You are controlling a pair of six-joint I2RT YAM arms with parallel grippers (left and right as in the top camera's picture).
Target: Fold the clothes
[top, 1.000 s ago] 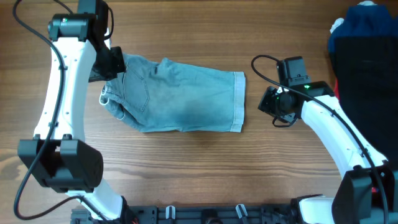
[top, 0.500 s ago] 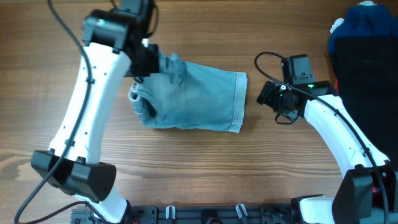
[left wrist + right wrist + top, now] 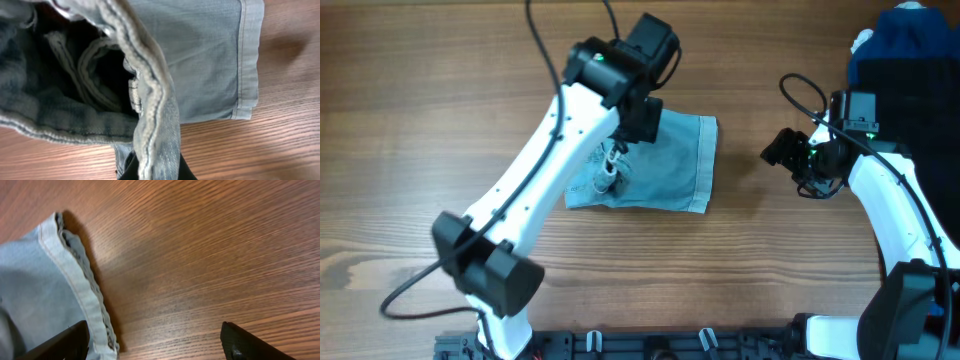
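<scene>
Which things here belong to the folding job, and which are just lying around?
Job: denim shorts, held at the waistband by the left gripper; right gripper, jaws open, near the hem.
Lying about: dark blue bundle at the right edge.

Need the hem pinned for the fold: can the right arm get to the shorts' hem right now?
Probably yes. The right fingers sit open just right of the hem of the shorts, with only bare table between; the left arm works the waistband side, off that path.
</scene>
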